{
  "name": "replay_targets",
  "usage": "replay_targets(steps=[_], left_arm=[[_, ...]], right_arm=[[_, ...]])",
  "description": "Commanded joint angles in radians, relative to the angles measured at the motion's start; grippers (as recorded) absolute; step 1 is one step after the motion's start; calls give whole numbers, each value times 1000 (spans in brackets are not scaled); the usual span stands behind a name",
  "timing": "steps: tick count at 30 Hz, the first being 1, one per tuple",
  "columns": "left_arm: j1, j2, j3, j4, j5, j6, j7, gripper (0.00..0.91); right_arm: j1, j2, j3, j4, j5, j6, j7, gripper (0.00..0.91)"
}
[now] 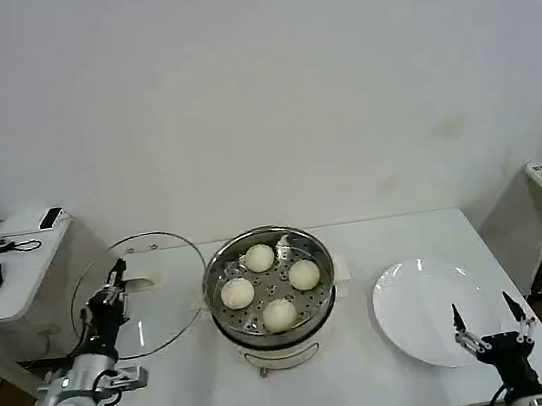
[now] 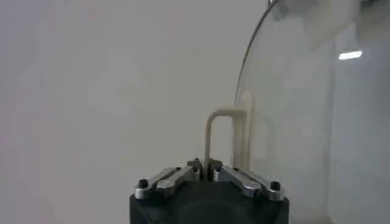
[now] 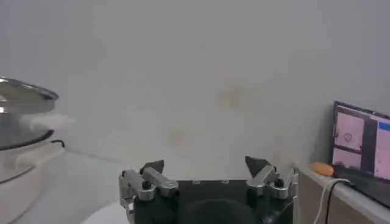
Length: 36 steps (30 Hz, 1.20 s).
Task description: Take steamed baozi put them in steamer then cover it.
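We see four smooth baozi (image 1: 259,257) on the steamer's (image 1: 228,315) holed steel tray. Our left gripper (image 1: 118,277) is clamped on the clear cover's (image 1: 171,318) cream handle (image 2: 220,139), holding it tilted just left of the steamer. Our right gripper (image 1: 486,314) hangs spread and empty over the plate's (image 1: 405,295) near rim.

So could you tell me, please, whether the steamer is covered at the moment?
Not covered. The steamer stands open with four baozi on its tray, while the left pincer holds the cover by its handle beside it.
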Motion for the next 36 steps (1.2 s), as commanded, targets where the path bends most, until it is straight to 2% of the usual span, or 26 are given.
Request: replay_targets(steps=[1, 6, 18, 28, 36], left_arm=[[-111, -5, 197, -117, 135, 247, 208, 0], [-147, -88, 241, -103, 225, 291, 296, 0], [-176, -197, 288, -104, 230, 356, 351, 0], [-205, -298, 387, -80, 299, 353, 350, 0], [-241, -342, 436, -47, 346, 349, 360, 0]], right_arm=[[-4, 15, -19, 5, -41, 3, 2, 907], [-2, 36, -41, -2, -69, 6, 9, 907], [17, 46, -85, -45, -117, 9, 25, 907], [14, 47, -96, -47, -135, 13, 29, 907], [25, 47, -112, -69, -143, 12, 30, 907]])
